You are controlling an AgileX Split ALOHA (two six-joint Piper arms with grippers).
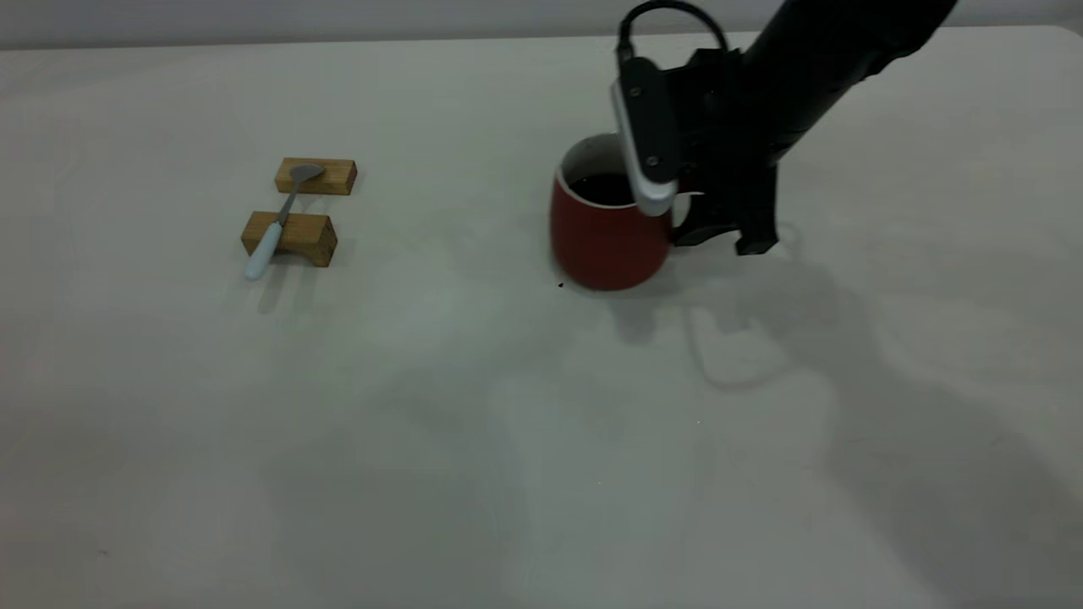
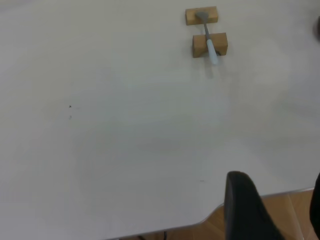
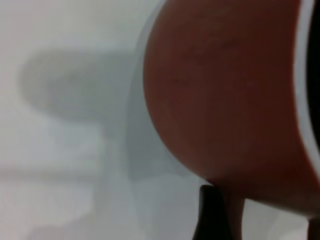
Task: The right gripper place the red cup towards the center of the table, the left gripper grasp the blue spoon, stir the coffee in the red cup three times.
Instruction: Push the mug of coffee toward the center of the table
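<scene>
Red cup (image 1: 605,237) of coffee (image 1: 602,188) stands on table (image 1: 423,423), right gripper (image 1: 719,233) against its handle side, grip unclear. Slide slowly; keep it level.

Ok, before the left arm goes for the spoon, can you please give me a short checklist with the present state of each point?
1. The red cup stands upright on the table: ok.
2. The coffee is inside the cup, below the rim: ok. One small dark speck lies on the table beside the cup base.
3. The right gripper has let go of the cup handle: cannot tell, the handle is hidden behind it.
4. The blue spoon lies across the two wooden blocks, handle end free: ok.
5. The left gripper is near the spoon: not ok, it is at the table edge, far from it.
</scene>
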